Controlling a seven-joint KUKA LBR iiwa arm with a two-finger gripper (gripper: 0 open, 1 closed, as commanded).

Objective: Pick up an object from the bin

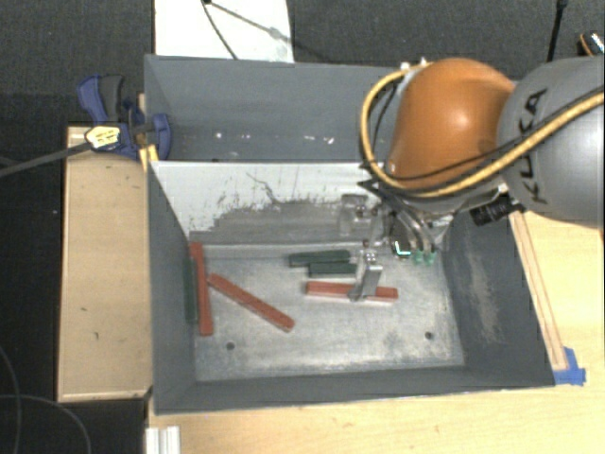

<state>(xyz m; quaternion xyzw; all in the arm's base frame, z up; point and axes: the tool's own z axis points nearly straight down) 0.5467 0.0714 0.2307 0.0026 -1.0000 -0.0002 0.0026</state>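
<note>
My gripper (365,289) hangs low in the middle right of the bin, its tip down at a short red-brown stick (331,290) that lies flat on the floor. Whether it touches or holds the stick is hidden. Just behind that stick lie two dark green sticks (319,262), side by side and slightly skewed. A longer red-brown stick (250,302) lies diagonally to the left of them.
Along the bin's left wall a red-brown stick (200,289) and a dark green stick (190,294) lie side by side. The arm's orange cover and cables hang over the bin's right rear part.
</note>
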